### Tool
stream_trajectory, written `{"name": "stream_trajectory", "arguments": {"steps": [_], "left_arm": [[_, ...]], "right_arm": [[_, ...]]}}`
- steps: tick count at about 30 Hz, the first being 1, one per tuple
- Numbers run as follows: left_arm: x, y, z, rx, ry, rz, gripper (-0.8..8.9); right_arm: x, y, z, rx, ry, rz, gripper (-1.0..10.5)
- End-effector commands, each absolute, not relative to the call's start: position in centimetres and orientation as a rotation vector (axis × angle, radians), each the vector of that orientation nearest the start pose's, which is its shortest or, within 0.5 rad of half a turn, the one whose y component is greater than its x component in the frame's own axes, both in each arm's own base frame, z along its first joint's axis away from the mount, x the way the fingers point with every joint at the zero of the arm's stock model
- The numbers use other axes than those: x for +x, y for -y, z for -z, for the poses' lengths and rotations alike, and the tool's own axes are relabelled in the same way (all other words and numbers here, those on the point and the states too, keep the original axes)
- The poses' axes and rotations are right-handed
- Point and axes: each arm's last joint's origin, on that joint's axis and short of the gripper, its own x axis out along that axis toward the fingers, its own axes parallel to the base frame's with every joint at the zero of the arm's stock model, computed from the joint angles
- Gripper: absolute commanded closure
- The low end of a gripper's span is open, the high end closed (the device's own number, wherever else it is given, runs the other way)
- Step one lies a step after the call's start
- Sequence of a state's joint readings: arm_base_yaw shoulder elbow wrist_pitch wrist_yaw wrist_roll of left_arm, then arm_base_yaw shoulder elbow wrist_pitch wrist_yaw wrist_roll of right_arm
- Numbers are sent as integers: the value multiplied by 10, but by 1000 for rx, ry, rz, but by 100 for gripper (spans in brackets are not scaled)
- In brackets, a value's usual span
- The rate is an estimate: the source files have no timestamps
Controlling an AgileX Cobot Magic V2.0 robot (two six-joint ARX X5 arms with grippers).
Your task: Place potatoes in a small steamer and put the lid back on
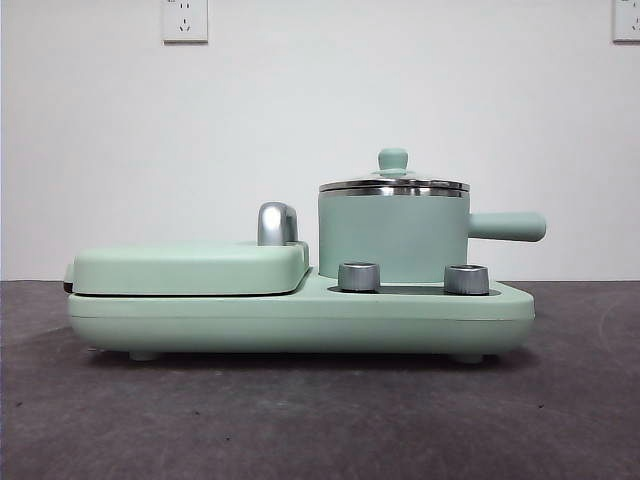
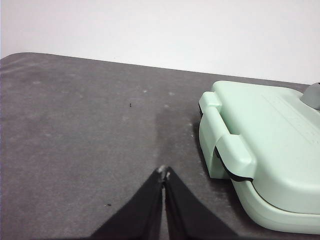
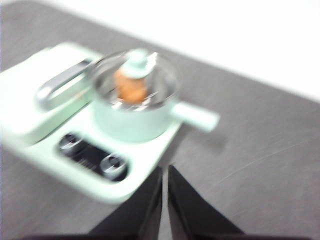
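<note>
Two steel knobs (image 1: pixel 412 277) front the mint-green cylindrical steamer (image 1: pixel 392 237); the orange-brown potato (image 3: pixel 131 88) is seen inside, the clear glass lid (image 1: pixel 393 184) seated. Left gripper (image 2: pixel 164 172) and right gripper (image 3: pixel 165 170) are closed, empty. Nothing appears left.

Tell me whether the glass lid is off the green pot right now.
No. In the front view the lid sits flat on the steel rim of the pot, its small green knob pointing up.
</note>
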State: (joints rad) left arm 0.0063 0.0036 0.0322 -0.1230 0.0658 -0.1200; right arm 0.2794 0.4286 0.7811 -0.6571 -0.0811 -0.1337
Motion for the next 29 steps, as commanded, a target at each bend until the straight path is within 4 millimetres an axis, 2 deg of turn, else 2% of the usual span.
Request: {"name": "stream_trajectory", "arguments": {"steps": [1,6,8,14,19,29], "left_arm": [[97,1,-157,-125,-106,51,807],[97,1,-157,-125,-106,51,807],[97,1,-157,-125,-105,51,807],[97,1,-157,-125,-105,51,807],[97,1,-157,-125,-105,51,807],[97,1,-157,-124,-105,51,807]], "right_arm": [[86,-22,-296,-157,-249,-316,933],[94,-13,-234,-131,-226,-232,933],[95,-10,-215,-117,-217,-199,933],[97,-6,-175,-99,-187,-144,933],[97,-5,-153,-66,-140,-134,933],[96,-5,-154,-58,-130,-132,933]]}}
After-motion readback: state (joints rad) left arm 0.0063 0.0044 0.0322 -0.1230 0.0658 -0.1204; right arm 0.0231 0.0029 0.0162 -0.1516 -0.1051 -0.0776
